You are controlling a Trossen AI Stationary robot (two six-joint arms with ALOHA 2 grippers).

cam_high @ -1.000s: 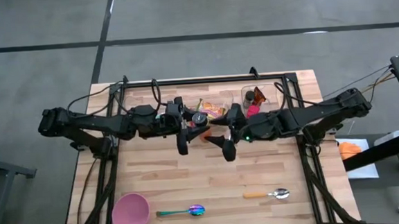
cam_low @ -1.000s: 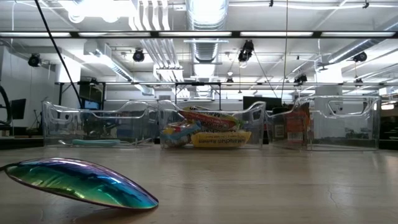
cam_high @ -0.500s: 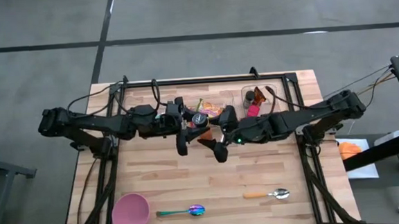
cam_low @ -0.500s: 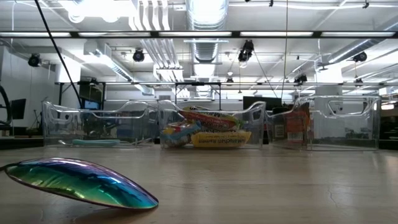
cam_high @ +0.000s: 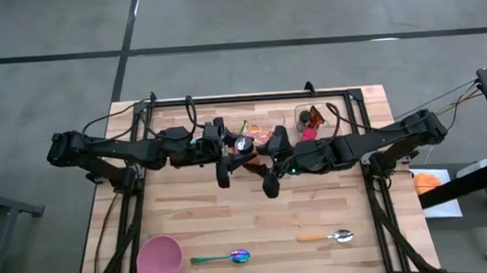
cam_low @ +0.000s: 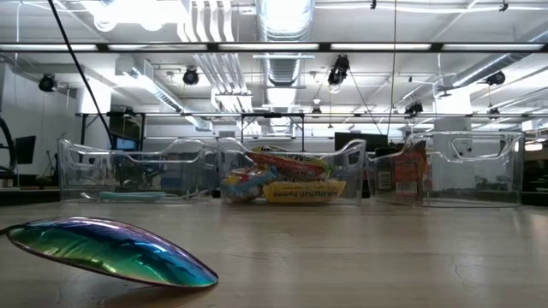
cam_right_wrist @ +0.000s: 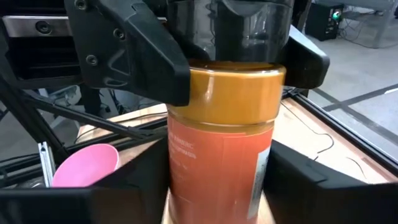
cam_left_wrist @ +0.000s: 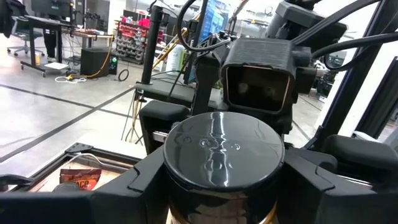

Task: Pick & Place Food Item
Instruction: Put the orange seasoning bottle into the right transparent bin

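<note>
A jar with a black lid (cam_left_wrist: 214,146) and an orange label (cam_right_wrist: 217,168) hangs upright between my two arms, high over the middle of the table. In the high view its lid (cam_high: 242,143) shows as a round shiny disc. My left gripper (cam_high: 227,150) comes in from the table's left and is shut on the jar's top. My right gripper (cam_high: 270,162) comes in from the right, facing it, with its fingers closed on the jar's body lower down. Neither arm nor the jar shows in the low view. My left gripper pinches the jar at the lid's side wall (cam_left_wrist: 171,168) between its two fingers (cam_right_wrist: 134,53). The fingers lie level and come from the table's left. The jar stands upright in the hold, lifted clear of the table. My right gripper has the jar's orange-labelled body (cam_right_wrist: 180,180), below the gold band, between its two fingers (cam_right_wrist: 124,193). The fingers come from the table's right, nearly level, and sit lower on the jar than the left gripper's fingers.
Clear bins (cam_high: 314,115) with snack packs (cam_low: 291,181) line the table's far edge. A pink bowl (cam_high: 159,258) and an iridescent spoon (cam_high: 232,257) lie near the front left, and a spoon with an orange handle (cam_high: 326,236) near the front right.
My right gripper has moved a little toward the table's left, closing in on the jar held by my left gripper, and now covers part of the orange body that showed from above before. The jar and my left gripper have kept still.
</note>
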